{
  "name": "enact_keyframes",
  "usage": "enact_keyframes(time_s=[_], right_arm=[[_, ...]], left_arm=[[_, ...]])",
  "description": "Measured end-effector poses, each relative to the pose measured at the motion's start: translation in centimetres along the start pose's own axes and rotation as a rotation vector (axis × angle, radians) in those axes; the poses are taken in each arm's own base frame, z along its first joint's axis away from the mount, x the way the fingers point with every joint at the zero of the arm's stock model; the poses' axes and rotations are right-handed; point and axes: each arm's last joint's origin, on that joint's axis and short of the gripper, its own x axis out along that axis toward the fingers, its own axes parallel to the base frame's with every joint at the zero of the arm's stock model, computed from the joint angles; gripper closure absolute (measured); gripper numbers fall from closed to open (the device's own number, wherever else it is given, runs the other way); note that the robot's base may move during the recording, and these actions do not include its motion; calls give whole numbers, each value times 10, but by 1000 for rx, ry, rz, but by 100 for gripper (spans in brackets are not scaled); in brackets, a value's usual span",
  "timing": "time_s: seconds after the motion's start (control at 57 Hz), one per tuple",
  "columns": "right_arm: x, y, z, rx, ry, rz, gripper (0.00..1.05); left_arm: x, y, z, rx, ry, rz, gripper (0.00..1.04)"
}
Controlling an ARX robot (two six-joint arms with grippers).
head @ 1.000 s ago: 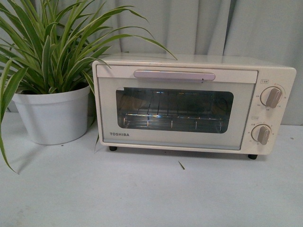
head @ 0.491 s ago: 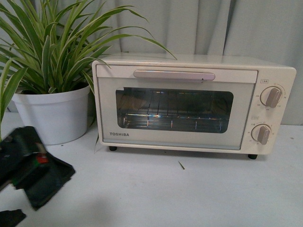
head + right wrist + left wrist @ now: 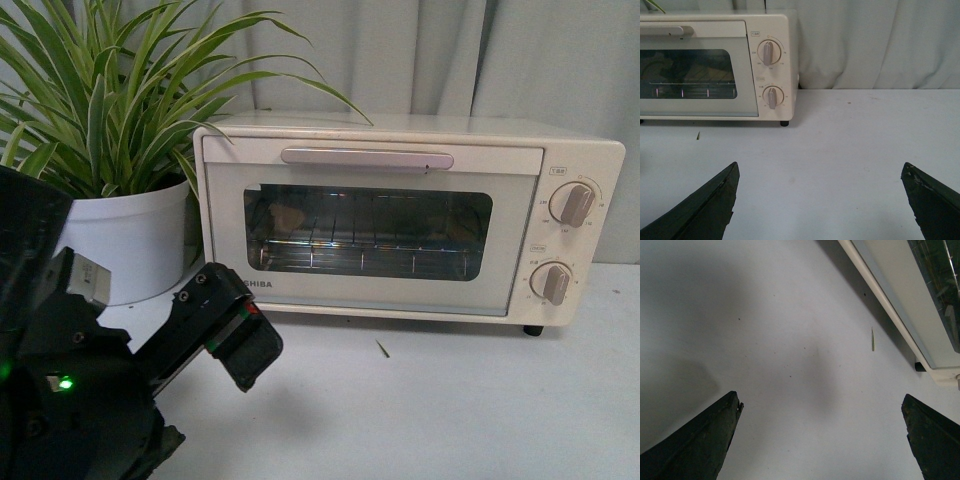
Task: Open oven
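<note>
Cream-white metal is filling the middle of my front camera: the oven [image 3: 400, 220] is standing on the pale table [image 3: 450, 420], against the grey curtain, just beside a potted plant [image 3: 110, 100] on its left. Its door is sitting flush and upright, so I am judging the opening as not yet begun.

The move is depending on the bar handle [image 3: 367, 158]. It is lying across the top of the door, with its long axis level, running from side to side. From the left gripper [image 3: 820, 402] it is lying higher and further to the right, and the gripper is hanging low in front of the oven's left bottom corner, apart from it. The left fingers are standing wide apart with only bare table between them. The right gripper [image 3: 820, 167] is also spread and holding nothing, and it is facing the knob end from well back, so I am judging the left arm as the nearer one.

In the front view the arm is showing as a dark mass, and I cannot say surely which part is a fingertip.

Behind the glass window [image 3: 368, 232] the wire rack [image 3: 360, 255] is showing. Two round knobs [image 3: 577, 204] are sitting on the right panel.
</note>
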Motion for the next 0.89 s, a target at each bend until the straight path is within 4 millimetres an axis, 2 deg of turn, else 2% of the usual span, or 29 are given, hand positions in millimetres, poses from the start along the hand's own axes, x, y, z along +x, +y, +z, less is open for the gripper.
enact_keyframes(time_s=[0.421,0.632,0.754,0.895], right_arm=[[0,0,0,0,0,0,9],[0,0,0,0,0,1,9],[4,0,1,161,145,199,9],[19,2,20,231,150,195,9]], left_arm=[[21,-3,-3,-48,12,15,6],[24,-4,-2,-60,8,11,7],[24,-4,-2,-59,9,12,7],[24,-5,-2,-59,12,12,7]])
